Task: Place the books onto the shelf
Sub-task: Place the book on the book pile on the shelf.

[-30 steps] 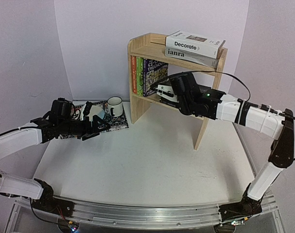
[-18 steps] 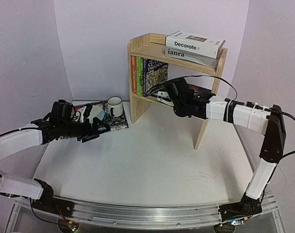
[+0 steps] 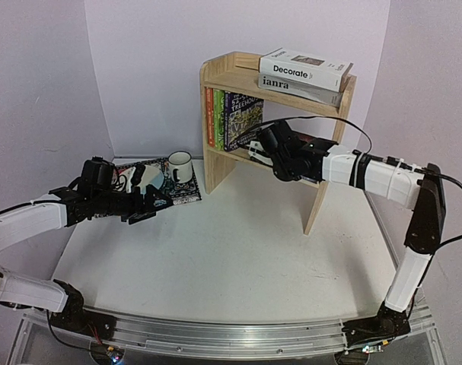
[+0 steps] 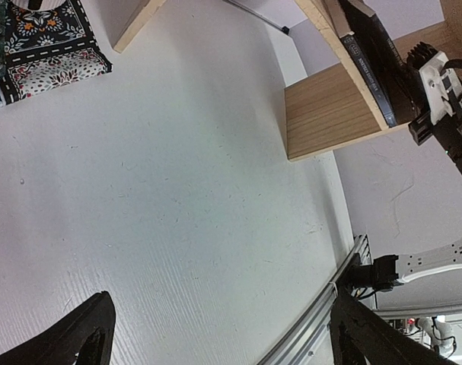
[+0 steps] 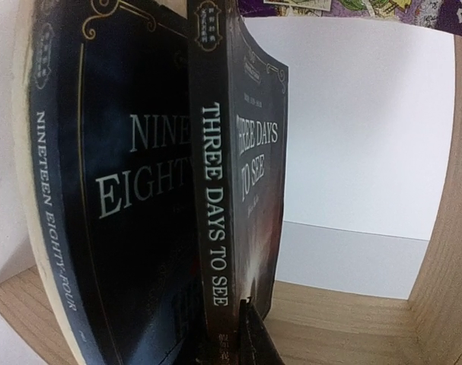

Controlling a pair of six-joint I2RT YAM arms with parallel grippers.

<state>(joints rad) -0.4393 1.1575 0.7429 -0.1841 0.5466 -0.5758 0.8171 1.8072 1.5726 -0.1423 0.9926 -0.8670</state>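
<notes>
Seven books [image 3: 303, 67] seem shelved: two flat upper ctr, five upright below on shelf [image 3: 231, 76]. R gripper [image 3: 255, 146] pressed together by black book [image 5: 215, 213]; L gripper [image 3: 156, 204] spread, mid-left. Task approx done.

The white counter [image 3: 238, 251] carries a pine shelf [image 3: 231, 76] at its far side and a patterned placemat [image 3: 186, 194] left of it. "ianra" [image 3: 299, 88] lies on the top tier under "Decorate" [image 3: 305, 67]. Treehouse paperbacks [image 3: 232, 118], "Nineteen Eighty-Four" [image 5: 101, 190] and "Three Days to See" [image 5: 231, 190] occupy the lower tier.
</notes>
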